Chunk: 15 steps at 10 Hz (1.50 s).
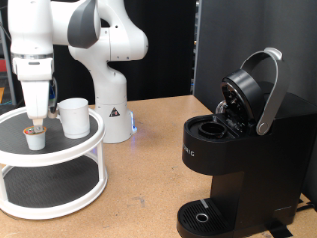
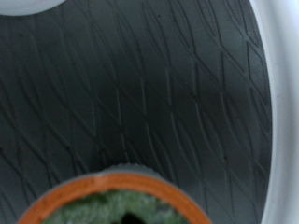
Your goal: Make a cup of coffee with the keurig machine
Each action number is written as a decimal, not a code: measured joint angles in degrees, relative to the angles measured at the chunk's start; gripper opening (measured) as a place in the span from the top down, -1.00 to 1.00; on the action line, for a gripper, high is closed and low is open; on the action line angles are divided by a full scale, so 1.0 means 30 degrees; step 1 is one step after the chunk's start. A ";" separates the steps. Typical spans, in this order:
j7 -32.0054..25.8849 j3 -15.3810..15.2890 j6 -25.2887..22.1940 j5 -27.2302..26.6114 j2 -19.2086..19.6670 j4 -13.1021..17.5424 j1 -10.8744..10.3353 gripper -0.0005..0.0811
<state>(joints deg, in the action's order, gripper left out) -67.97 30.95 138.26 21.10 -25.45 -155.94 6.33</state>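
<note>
The keurig machine [image 1: 238, 149] (matte black, lid raised) stands apart; end effector [image 1: 36, 127] grip state unclear.

Exterior view faces the scene from the front; wrist view looks down (very close) onto the tray [image 1: 59, 149] both share.

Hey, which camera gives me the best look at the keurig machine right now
The exterior view. There the keurig machine shows whole on the exterior view's right, lid raised, pod chamber open, drip tray bare. The wrist view shows none of it, only the dark shelf surface and a pod's orange rim.
</note>
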 joint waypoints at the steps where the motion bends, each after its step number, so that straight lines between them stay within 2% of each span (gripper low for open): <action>1: 0.0000 0.0000 0.0250 0.0001 0.0194 -0.0111 0.0003 -0.99; 5: -0.0001 0.0009 0.1307 0.0111 0.0849 -0.0431 0.0196 -0.99; 11: -0.0001 0.0015 0.1931 0.0116 0.1490 -0.0459 0.0343 -0.99; 12: -0.0001 0.0015 0.1970 0.0116 0.1563 -0.0459 0.0369 -0.74; 13: -0.0001 0.0015 0.1998 0.0116 0.1588 -0.0459 0.0396 -0.74; 15: -0.0001 0.0013 0.2029 0.0117 0.1594 -0.0444 0.0442 -0.07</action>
<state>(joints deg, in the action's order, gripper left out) -67.98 30.99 144.34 21.45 -20.67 -157.27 7.66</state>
